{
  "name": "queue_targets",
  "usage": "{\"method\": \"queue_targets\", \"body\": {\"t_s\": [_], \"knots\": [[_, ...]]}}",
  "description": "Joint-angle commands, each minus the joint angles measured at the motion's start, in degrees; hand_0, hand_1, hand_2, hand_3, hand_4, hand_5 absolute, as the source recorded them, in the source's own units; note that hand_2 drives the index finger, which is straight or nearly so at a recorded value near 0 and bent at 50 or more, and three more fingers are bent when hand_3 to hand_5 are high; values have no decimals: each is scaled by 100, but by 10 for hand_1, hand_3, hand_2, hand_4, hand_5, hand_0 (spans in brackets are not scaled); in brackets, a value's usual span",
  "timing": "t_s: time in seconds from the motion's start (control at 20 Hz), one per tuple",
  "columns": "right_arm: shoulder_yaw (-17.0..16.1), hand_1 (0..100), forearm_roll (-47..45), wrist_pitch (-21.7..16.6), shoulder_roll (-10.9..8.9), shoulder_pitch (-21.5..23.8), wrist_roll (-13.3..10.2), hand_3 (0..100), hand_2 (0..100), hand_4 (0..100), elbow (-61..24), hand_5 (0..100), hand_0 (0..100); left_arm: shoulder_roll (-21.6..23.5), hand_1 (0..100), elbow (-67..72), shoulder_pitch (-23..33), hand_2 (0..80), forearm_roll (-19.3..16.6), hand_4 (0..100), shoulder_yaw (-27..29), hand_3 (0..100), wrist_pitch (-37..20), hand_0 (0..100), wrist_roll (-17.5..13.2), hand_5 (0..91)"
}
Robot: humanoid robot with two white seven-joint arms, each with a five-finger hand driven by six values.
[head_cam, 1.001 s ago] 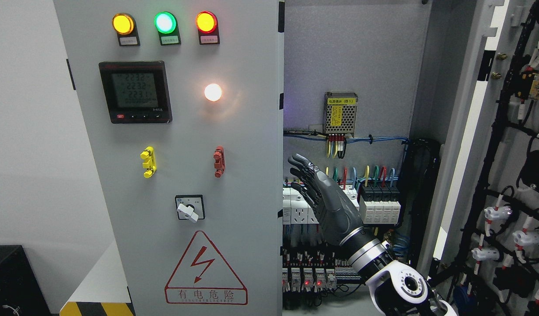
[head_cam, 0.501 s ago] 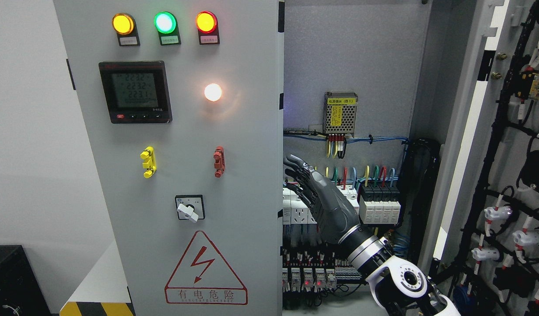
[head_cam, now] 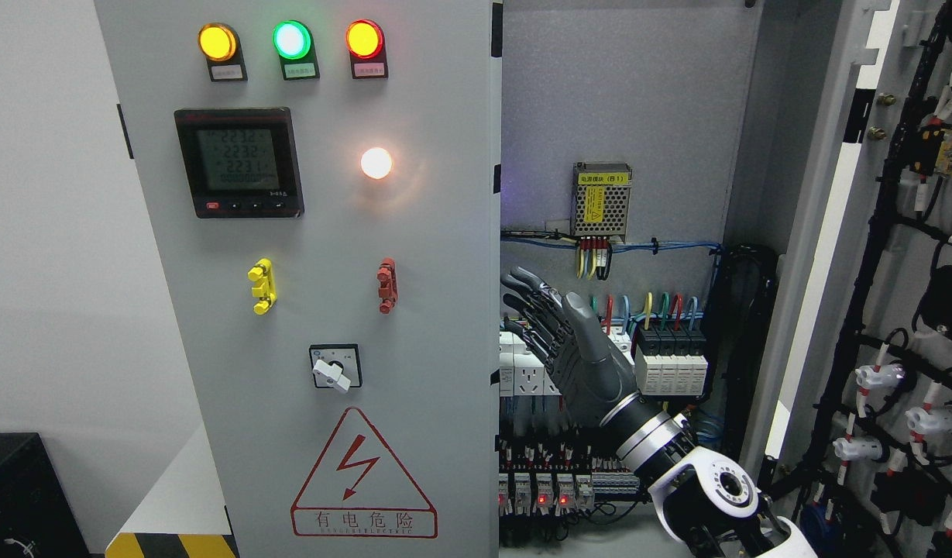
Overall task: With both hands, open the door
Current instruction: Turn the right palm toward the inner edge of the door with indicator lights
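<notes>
reaching inside the cabinet, right hand (head_cam: pixel 568 341) fingers spread, empty; may snag live wiring (head_cam: pixel 646 306) beside left door (head_cam: pixel 328 232) edge.

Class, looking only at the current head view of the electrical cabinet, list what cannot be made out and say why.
1. Left hand: not in the head view at all.
2. Right hand: whether its fingers touch the left door edge is unclear; one view does not settle the depth.
3. Labels under the indicator lamps: too small to read.
4. Right door: cut off by the right edge.
</notes>
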Motion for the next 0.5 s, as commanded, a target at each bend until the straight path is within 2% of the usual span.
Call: {"method": "queue_targets", "body": {"t_s": [0.0,0.05,0.45], "knots": [[52,144,-186,12,-37,-83,298,0,0,0,124,0,56,0,556,0,193,0,70,0,114,0,1,120,0,0],[52,144,-177,12,-37,-100,413,0,0,0,159,0,56,0,556,0,193,0,70,0,114,0,1,120,0,0],[34,143,-212,12,-46,-276,475,0,0,0,748,0,56,0,556,0,193,0,70,0,114,0,1,120,0,0]]}}
